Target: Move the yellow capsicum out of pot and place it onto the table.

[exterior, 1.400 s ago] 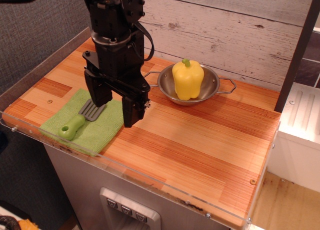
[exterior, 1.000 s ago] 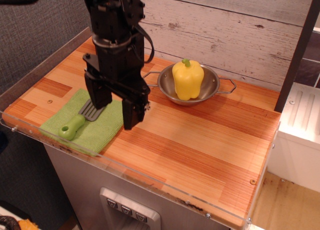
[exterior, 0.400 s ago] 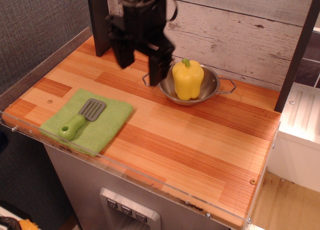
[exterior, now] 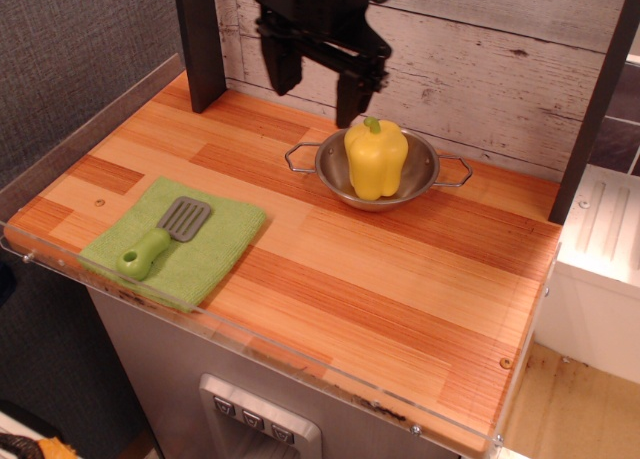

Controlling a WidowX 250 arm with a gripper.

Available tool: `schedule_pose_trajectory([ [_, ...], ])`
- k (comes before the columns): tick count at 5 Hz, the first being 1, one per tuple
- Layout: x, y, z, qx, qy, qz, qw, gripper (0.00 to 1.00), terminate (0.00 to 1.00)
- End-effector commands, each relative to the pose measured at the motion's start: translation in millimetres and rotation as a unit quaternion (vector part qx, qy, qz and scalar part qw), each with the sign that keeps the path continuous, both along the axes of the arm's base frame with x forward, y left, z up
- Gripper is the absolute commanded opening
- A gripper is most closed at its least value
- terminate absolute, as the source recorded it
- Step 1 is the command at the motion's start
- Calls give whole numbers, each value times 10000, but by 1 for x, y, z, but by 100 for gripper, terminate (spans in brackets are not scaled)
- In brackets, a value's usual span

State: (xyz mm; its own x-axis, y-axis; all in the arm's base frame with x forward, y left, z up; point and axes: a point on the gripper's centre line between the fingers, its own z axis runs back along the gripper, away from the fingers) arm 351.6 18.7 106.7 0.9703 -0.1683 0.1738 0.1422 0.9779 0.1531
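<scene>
The yellow capsicum (exterior: 375,159) stands upright in the steel pot (exterior: 425,176) at the back middle of the wooden table (exterior: 400,279). My black gripper (exterior: 317,93) hangs open and empty above the table's back edge, up and to the left of the capsicum. Its right finger (exterior: 350,97) ends just left of the capsicum's stem, its left finger (exterior: 283,71) is farther left. It touches neither the capsicum nor the pot.
A green cloth (exterior: 175,239) lies at the front left with a green-handled grey spatula (exterior: 160,237) on it. A dark post (exterior: 198,39) stands at the back left, a plank wall runs behind. Clear acrylic (exterior: 300,354) edges the table.
My gripper has risen from low over the cloth's right edge and moved back and to the right, to above and left of the capsicum. It stays open. The capsicum and pot have not moved.
</scene>
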Motion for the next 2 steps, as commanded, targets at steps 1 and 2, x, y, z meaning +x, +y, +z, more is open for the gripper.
schedule_pose_trajectory([
  [1,17,-2,-6,18,45,69,10000,100,0],
  [2,22,-8,-12,-93,106,64,9999,100,0],
])
